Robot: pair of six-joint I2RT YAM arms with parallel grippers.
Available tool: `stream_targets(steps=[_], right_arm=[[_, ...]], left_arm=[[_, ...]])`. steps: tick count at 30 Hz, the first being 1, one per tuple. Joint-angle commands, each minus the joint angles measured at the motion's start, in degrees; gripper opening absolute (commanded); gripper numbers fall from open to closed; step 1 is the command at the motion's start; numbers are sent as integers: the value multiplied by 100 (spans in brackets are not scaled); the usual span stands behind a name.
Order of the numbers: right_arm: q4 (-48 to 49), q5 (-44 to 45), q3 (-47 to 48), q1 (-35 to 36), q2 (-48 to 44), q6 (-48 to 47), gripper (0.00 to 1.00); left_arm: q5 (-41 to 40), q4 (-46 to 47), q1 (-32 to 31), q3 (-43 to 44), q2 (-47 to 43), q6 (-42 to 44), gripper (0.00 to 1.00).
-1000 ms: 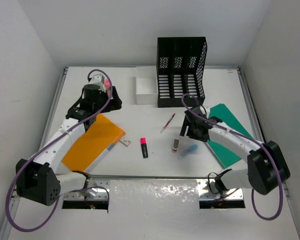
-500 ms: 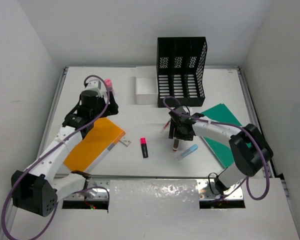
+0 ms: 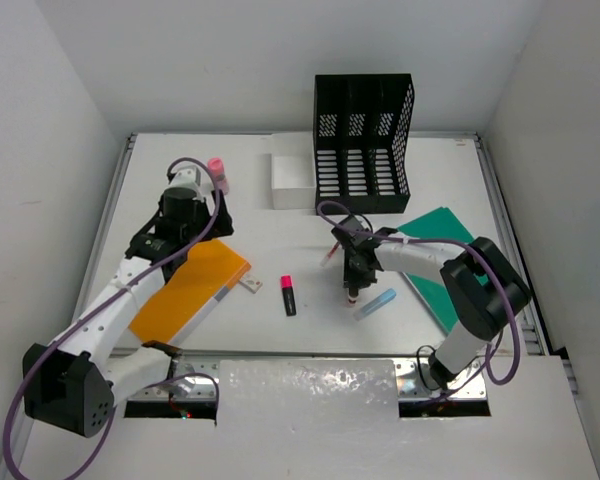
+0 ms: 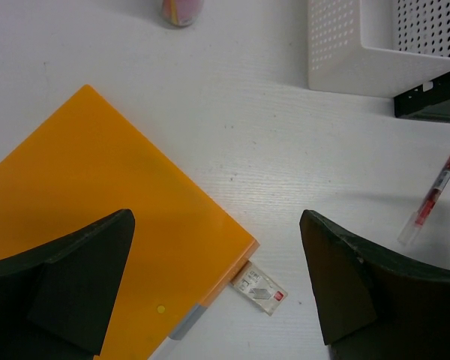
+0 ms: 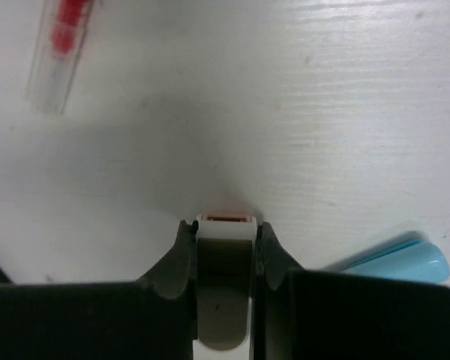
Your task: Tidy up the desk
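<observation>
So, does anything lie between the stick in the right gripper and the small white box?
Yes. The red pen lies on the desk roughly on the line from the stick held by the right gripper to the white box; nothing else visible does.

Both arms share one build. The left arm [image 3: 120,290] and the right arm [image 3: 417,256] have slim white links joined by chunky black joint housings [image 3: 68,385] with rounded corners. A row of small dark dots runs along the left arm's white link. A purple cable [image 3: 10,420] loops outside each arm from the low joint to the wrist. The left gripper [image 4: 214,289] carries two matte black, wedge-shaped fingers [image 4: 75,285] with flat inner faces. The right gripper [image 5: 223,259] shows dark grey-green fingers [image 5: 172,266] that curve at the tips and rise from blocky black bodies.
</observation>
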Motion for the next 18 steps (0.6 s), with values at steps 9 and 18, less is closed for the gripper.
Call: stream_targets(steps=[9, 18], right_arm=[[-1076, 1109, 2852, 506, -166, -1514, 0], [-445, 1409, 5676, 489, 1652, -3369, 0]], left_arm=[[-283, 65, -53, -255, -232, 32, 89], [-626, 83, -53, -370, -180, -12, 89]])
